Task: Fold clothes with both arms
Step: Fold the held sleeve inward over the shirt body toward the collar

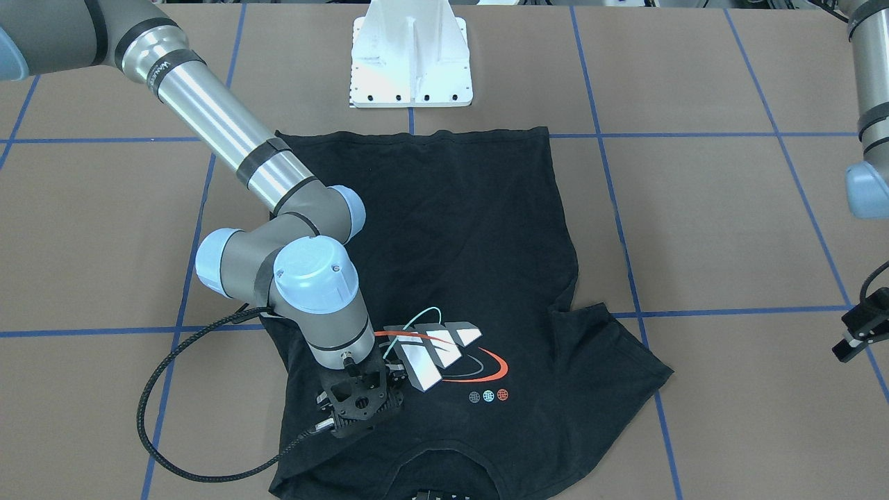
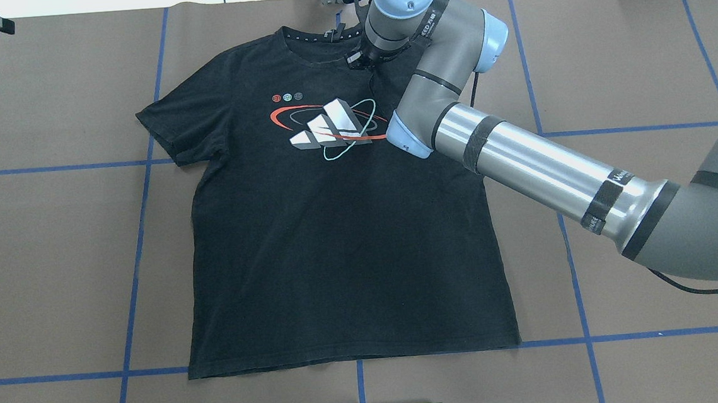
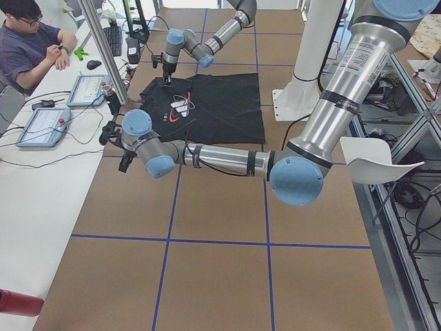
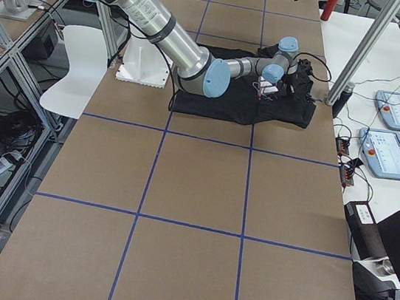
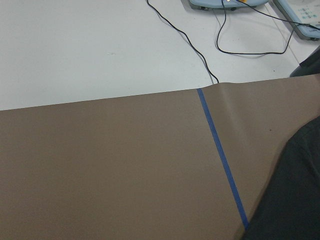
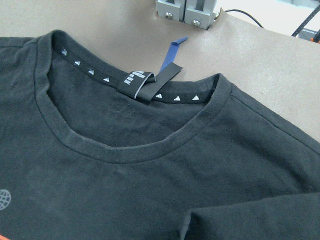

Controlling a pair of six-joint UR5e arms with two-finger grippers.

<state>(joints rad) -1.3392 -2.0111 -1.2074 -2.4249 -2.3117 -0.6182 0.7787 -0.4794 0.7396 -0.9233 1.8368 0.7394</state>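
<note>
**Shirt flat on table, right gripper low at the collar, left gripper off the cloth**

The black T-shirt (image 2: 337, 247) lies face up on the brown table cover (image 2: 55, 279), which is marked off by blue tape lines (image 2: 136, 242). Its hem runs just beside the white base plate (image 1: 411, 62). Its collar (image 6: 125, 150) is at the opposite edge of the table, on the operators' side. The logo (image 2: 328, 128) is uppermost and fully exposed. The body of the shirt lies smooth, and the sleeve (image 2: 174, 129) on the robot's left is spread flat.

The right arm (image 2: 553, 175) reaches across the shirt. The right gripper (image 1: 358, 410) points down, close over the cloth beside the logo, between it and the neck opening. I cannot tell how its jaws stand, because the wrist hides them from above and no fingers appear in its own camera. That camera shows the collar, a neck label (image 6: 142, 82) standing up inside it, and an overlapping layer of cloth at the lower right.

The left arm (image 3: 220, 157) stretches towards the operators' edge of the table. The left gripper (image 1: 853, 340) hangs off the shirt, well apart from the spread sleeve. Its jaws are wide open. Its camera takes in bare cover, one tape line, a corner of black cloth and part of the white bench with cables and devices.

A person (image 3: 31, 38) sits at the side bench.
</note>
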